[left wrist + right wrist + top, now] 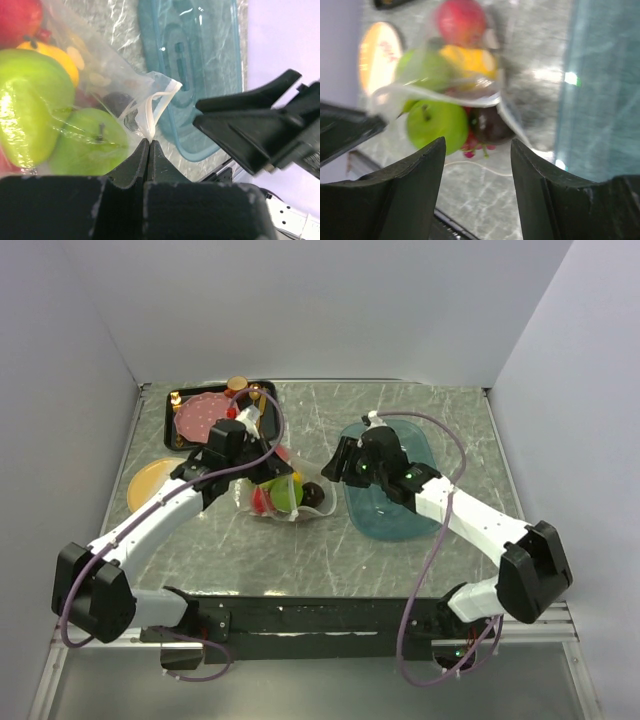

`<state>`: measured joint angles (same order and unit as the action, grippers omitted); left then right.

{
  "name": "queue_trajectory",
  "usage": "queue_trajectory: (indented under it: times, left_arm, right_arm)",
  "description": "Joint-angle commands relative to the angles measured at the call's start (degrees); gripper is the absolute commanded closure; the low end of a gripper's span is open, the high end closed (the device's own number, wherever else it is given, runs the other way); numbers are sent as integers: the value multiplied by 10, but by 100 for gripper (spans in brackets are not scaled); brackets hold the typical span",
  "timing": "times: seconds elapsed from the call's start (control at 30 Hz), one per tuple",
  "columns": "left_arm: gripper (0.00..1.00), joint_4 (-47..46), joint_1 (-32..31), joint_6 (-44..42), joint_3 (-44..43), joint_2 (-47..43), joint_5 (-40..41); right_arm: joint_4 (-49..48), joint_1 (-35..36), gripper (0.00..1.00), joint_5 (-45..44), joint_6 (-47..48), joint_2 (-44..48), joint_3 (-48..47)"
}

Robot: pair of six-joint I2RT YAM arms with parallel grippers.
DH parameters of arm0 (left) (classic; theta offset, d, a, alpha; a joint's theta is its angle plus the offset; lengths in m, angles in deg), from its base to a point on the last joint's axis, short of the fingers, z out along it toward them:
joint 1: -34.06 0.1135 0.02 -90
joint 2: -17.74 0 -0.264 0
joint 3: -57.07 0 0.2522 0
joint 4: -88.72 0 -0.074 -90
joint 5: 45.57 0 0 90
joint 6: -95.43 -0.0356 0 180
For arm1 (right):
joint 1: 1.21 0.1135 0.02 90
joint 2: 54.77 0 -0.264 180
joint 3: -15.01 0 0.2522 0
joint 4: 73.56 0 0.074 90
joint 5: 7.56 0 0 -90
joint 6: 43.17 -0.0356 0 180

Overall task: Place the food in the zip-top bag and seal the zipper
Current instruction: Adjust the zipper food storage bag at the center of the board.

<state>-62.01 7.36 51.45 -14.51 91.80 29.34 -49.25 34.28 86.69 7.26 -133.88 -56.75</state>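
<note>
The zip-top bag point(283, 492) lies mid-table with the food in it: green balls point(82, 142), a yellow-orange ball point(468, 60), a red ball point(460, 21) and a dark brown ball point(490, 125). The dark red bunch point(476, 148) shows at the bag's near edge. My left gripper point(148, 141) is shut on the zipper point(152, 112), the white strip at the bag's corner. In the top view it point(248, 475) sits at the bag's left. My right gripper point(477, 141) is open and empty, just short of the bag's mouth, to the bag's right in the top view point(335, 468).
A teal oval tray point(395, 510) lies right of the bag, under my right arm. A black tray point(170, 425) at the back left holds a pink dotted plate point(200, 417) and an orange cup point(237, 383). A yellow plate point(148, 481) lies at the left.
</note>
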Motion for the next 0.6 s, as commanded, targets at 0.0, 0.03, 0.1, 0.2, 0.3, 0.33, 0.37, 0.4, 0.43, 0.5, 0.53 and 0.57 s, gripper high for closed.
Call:
queue_trajectory:
  times: [0.0,0.03,0.1,0.2,0.3,0.33,0.37,0.4,0.43,0.5,0.53,0.57]
  left_arm:
    - [99,-26,-2,9,-3,2,-5]
    - [99,-30,-2,9,2,-8,1]
    - [97,-32,-2,4,1,-14,7]
    - [99,-12,-2,-5,-18,1,9]
    - [99,-24,-2,-1,-18,8,-9]
    - [99,-28,-2,-1,-14,10,-13]
    - [99,-29,-3,0,-15,11,-14]
    - [99,-29,-3,-1,-16,12,-13]
    - [99,-29,-3,-1,-16,13,-14]
    - [99,-25,-3,-5,-19,16,-19]
    - [99,-26,-3,-8,-21,18,-24]
    - [99,-23,-4,-13,-24,19,-27]
  right_arm:
    - [53,-13,38,-42,22,-39,-38]
    - [52,-16,39,-39,29,-46,-41]
    - [54,-20,43,-36,31,-49,-43]
    - [49,-23,46,-26,42,-53,-49]
    - [40,-25,47,-6,52,-69,-57]
    - [26,-25,47,-1,56,-79,-57]
    - [20,-25,47,6,60,-85,-60]
    - [14,-25,47,11,63,-92,-65]
    - [1,-27,47,15,62,-109,-67]
    - [18,-33,48,25,57,-133,-94]
    - [21,-35,49,23,61,-154,-103]
    - [21,-36,51,20,62,-162,-113]
